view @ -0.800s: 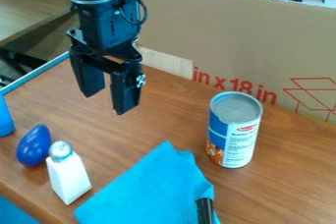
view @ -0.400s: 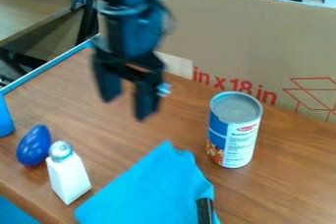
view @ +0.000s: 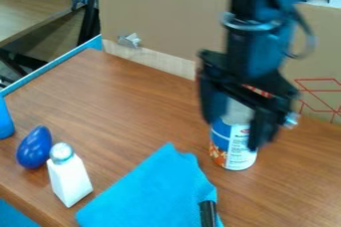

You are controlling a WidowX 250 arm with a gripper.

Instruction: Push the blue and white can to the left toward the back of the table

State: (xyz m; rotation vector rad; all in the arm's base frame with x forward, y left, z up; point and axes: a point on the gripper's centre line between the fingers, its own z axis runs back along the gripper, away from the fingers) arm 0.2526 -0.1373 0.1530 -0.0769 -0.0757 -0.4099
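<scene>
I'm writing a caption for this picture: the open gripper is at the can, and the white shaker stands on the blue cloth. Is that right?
Not quite: the white shaker is not on the blue cloth. The camera view shows it on the wooden table, beside the cloth. The open gripper is indeed at the can.

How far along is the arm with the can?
Done: gripper lined up over the blue-and-white can in view, jaws apart. In hand: nothing clamped; can't tell whether the jaws straddle the can or hang in front. Left: any grip or lift, I'd say; the can stands upright on the table.
</scene>
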